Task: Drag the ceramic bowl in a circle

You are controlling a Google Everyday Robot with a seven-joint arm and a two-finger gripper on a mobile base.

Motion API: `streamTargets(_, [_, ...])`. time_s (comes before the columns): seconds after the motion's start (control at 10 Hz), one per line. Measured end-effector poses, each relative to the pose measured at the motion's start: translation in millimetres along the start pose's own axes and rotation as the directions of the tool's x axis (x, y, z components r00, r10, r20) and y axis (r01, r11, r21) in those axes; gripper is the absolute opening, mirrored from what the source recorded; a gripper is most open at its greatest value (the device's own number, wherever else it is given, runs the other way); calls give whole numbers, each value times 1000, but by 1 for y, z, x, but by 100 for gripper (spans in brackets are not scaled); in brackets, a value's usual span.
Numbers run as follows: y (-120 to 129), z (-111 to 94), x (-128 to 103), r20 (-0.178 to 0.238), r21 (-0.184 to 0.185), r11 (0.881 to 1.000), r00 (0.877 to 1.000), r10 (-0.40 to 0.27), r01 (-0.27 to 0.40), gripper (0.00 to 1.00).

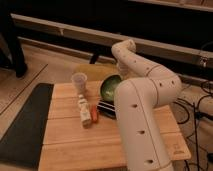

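Ceramic bowl [111, 87] sits at the back of the wooden table [65, 145], right of the small cup [79, 81], partly hidden behind the arm [145, 115]. Gripper [121, 75] is at its far right rim, closed, apparently pinching the rim, probably so the bowl can be dragged around. Bowl is glossy green, darker rim, paler inside, tipped toward the camera.

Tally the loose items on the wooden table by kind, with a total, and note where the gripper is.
Ceramic bowl: 1
Translucent cup: 1
White bottle: 1
Orange item: 1
Dark flat object: 1
Total: 5
Gripper: shut, at the bowl's far right rim, mostly hidden behind the arm.
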Motion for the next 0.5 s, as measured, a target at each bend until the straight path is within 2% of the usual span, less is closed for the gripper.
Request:
streamTargets(0.1, [5, 6, -9, 9, -10, 1000, 1000, -4, 4, 0])
streamTargets(0.4, [36, 16, -31, 34, -71, 997, 999, -24, 26, 1])
streamTargets(0.5, [43, 16, -34, 31, -84, 996, 999, -29, 32, 7])
